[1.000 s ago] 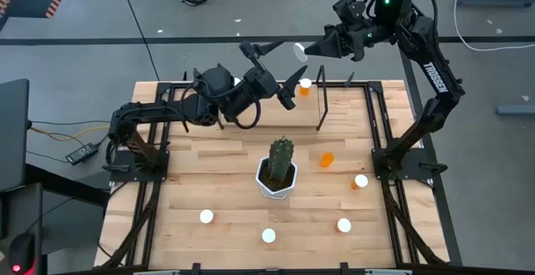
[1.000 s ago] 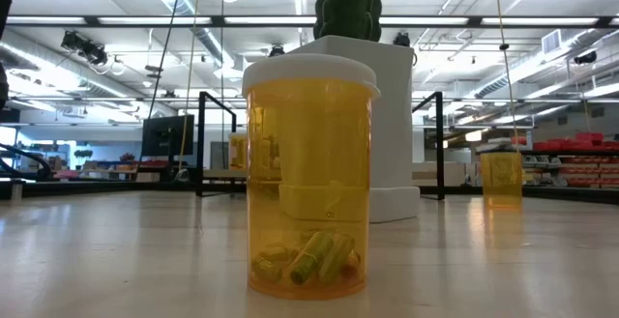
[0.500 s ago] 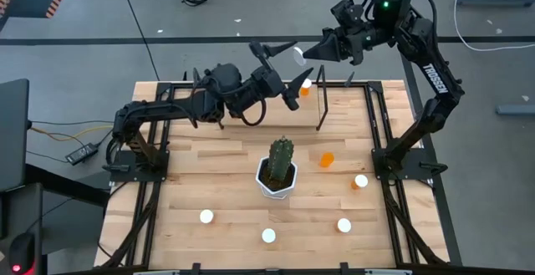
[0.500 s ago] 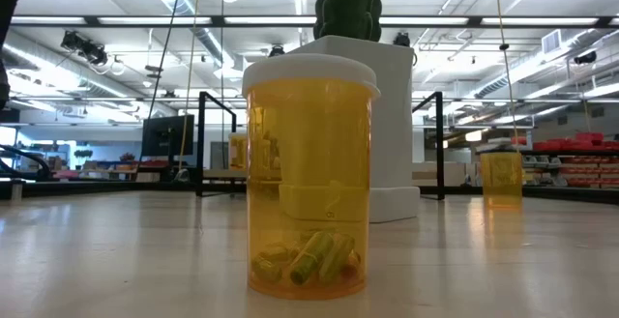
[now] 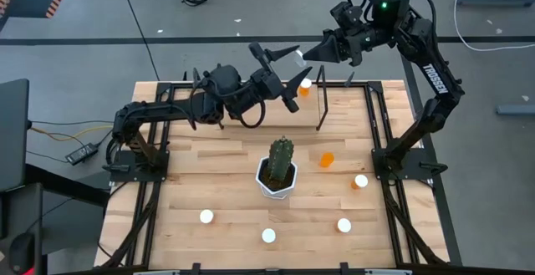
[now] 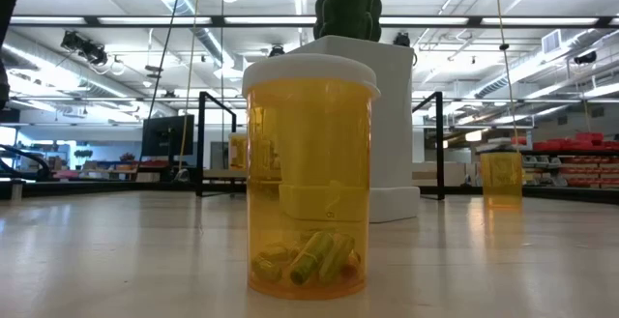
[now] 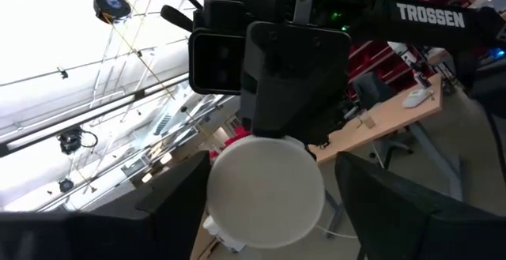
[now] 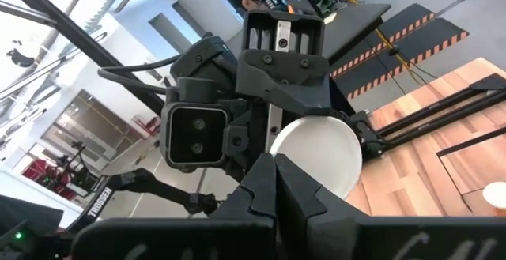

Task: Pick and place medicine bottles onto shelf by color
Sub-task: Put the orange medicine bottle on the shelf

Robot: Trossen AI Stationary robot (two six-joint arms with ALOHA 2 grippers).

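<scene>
High above the table's far edge, my right gripper [image 5: 313, 52] is shut on a round white cap [image 5: 298, 53] that faces my left gripper [image 5: 292, 66]. The left gripper is open, with one finger [image 7: 170, 209] on each side of the cap [image 7: 265, 189]; I cannot tell whether they touch it. The shelf [image 5: 334, 112] stands at the table's far side, and an orange white-capped bottle [image 5: 305, 85] stands on it. Several more capped bottles stand on the tabletop, such as one [image 5: 206, 216] at the near left, and another [image 5: 327, 159] lies on its side. My right gripper holds the cap by its edge, coming roughly level from the table's right. Its own fingers [image 8: 273, 189] and the cap hide the place of contact. The cap is held roughly upright, lifted well clear of the table and shelf.
A green cactus in a white pot [image 5: 278, 170] stands mid-table. In the low view a bottle [image 6: 309, 173] stands right before the camera with the pot [image 6: 382, 125] behind it. Black metal frames [image 5: 380, 133] run along the table's sides.
My left gripper has moved a little toward the table's right edge, closing in on the cap held by the right gripper, so that its fingers now flank the cap. The right gripper and the cap have kept still.
</scene>
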